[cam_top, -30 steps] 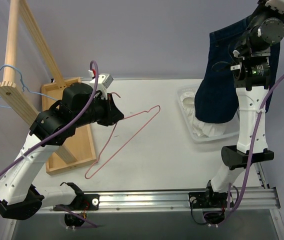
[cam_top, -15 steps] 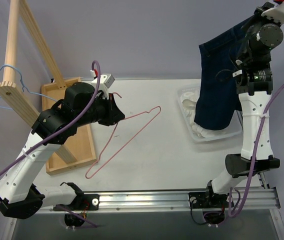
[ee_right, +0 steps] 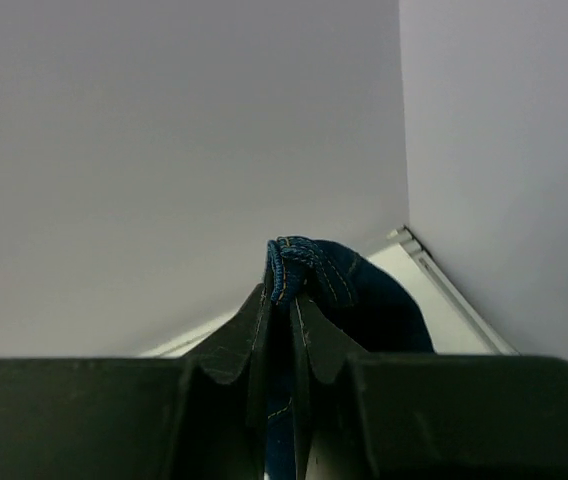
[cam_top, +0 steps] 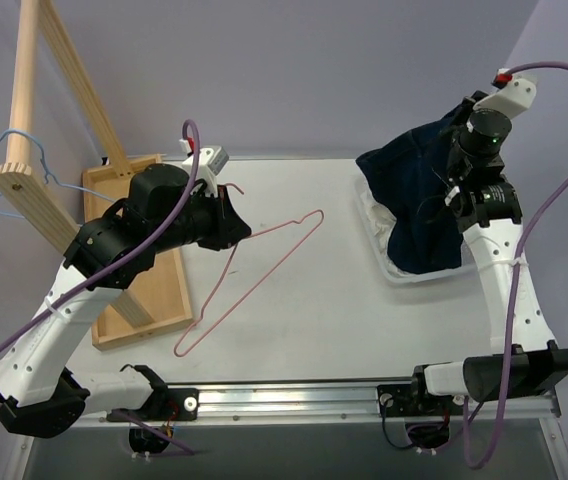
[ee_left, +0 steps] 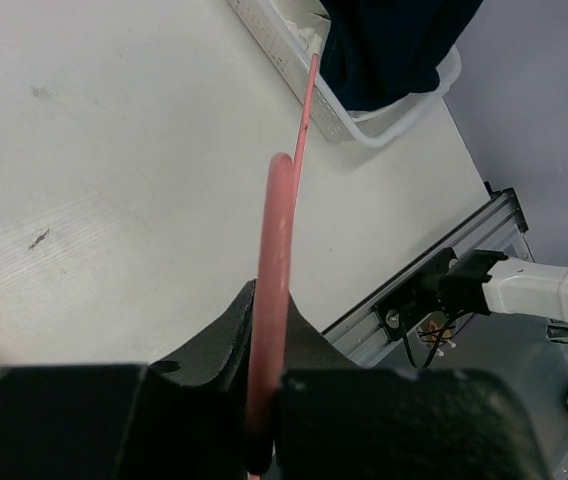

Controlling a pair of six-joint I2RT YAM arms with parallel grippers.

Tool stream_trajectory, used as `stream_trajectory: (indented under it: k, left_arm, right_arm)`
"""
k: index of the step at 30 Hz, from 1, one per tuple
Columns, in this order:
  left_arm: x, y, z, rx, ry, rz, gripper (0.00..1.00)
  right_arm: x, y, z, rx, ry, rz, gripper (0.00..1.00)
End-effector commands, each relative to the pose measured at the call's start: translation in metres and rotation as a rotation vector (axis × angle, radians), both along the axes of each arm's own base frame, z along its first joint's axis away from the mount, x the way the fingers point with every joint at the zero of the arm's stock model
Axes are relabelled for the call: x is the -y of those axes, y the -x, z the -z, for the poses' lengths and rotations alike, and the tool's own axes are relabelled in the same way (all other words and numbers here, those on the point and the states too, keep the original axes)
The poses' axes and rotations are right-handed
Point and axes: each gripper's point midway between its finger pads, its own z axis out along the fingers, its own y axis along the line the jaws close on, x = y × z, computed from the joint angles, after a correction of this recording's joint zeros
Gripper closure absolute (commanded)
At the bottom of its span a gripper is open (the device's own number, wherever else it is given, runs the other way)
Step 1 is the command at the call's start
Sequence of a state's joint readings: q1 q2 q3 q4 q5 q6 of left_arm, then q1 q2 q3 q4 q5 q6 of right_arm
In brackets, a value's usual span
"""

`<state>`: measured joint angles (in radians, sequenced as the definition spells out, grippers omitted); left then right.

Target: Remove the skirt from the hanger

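Our right gripper point(ee_right: 282, 300) pinches dark navy denim point(cam_top: 419, 210), our left gripper point(ee_left: 264, 340) a thin pink wire hanger point(ee_left: 270, 240). The thin white skirt point(cam_top: 373, 208) in the white basket point(cam_top: 419, 277) looks limp, so we'd pinch a fold.

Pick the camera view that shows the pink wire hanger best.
Top external: the pink hanger shows whole, held by the left gripper. Left wrist shows only a blurred, end-on stretch of wire; right wrist shows none of it.

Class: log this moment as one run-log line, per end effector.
left end effector: shut on pink hanger | right end effector: shut on denim garment over basket
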<state>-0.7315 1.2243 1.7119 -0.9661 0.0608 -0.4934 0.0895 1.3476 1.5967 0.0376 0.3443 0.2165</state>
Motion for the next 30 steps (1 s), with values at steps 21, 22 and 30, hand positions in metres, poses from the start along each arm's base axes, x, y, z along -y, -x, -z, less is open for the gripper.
stream_trajectory:
  k: [21, 22, 30]
  left_arm:
    - [0.001, 0.009, -0.029, 0.044, 0.07, 0.032, 0.98]
    - [0.0, 0.01, -0.027, 0.034, 0.061, 0.036, 0.98]
    - [0.0, 0.015, -0.024, 0.03, 0.039, 0.072, 0.98]
  right_arm:
    - [-0.008, 0.058, 0.292, -0.785, -0.257, 0.026, 0.98]
    - [-0.009, 0.056, 0.282, -0.772, -0.256, 0.016, 0.73]
    - [0.003, 0.068, 0.207, -0.639, -0.225, 0.054, 0.0]
